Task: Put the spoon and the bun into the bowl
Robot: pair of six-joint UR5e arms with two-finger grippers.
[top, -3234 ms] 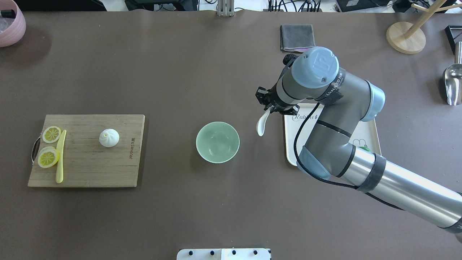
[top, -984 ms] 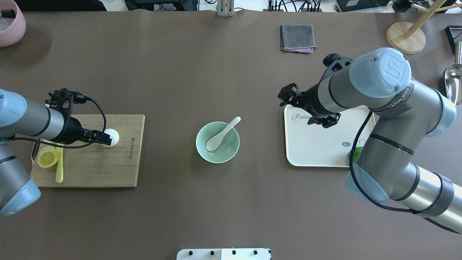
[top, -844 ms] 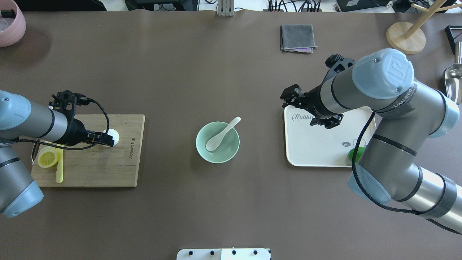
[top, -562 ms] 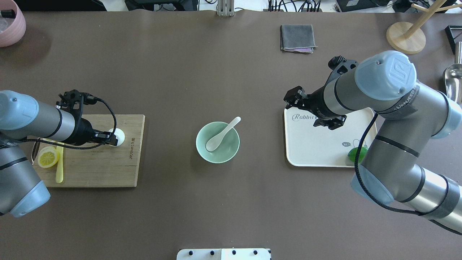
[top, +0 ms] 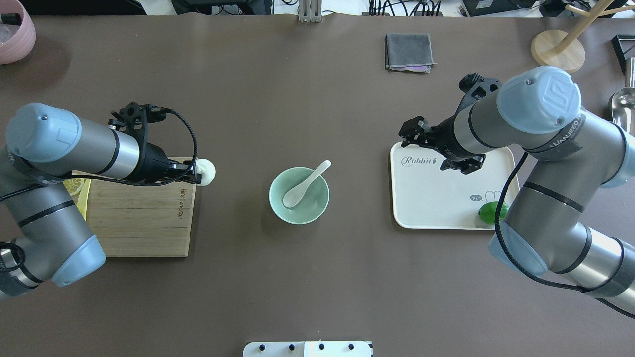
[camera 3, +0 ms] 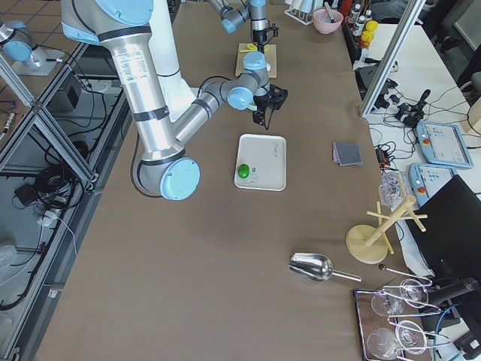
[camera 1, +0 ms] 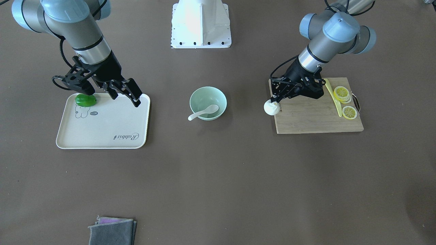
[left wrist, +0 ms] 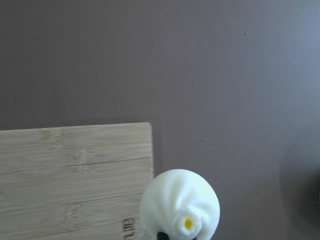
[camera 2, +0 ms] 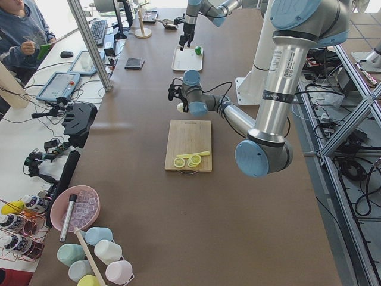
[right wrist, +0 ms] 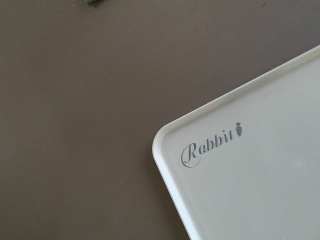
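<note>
The white bun [top: 207, 171] is gripped in my left gripper [top: 199, 173], lifted over the right edge of the cutting board [top: 144, 218]. It also shows in the front view [camera 1: 270, 108] and the left wrist view [left wrist: 180, 205]. The mint-green bowl [top: 310, 207] stands mid-table, to the right of the bun. The white spoon [top: 302, 187] lies in it, handle resting on the far-right rim. My right gripper [top: 411, 133] is open and empty, over the far-left corner of the white tray [top: 431, 198].
Lemon slices [camera 1: 342, 92] and a yellow-green knife [camera 1: 333, 97] lie on the board's outer end. A green item [top: 491, 210] sits on the tray. A grey cloth [top: 408, 51], wooden stand [top: 558, 49], metal scoop [top: 622, 109] and pink bowl [top: 15, 29] line the table's far side.
The spoon went from my right gripper into the bowl, and the right arm drew back over the tray. My left gripper closed on the bun and carried it right, off the board's middle.
</note>
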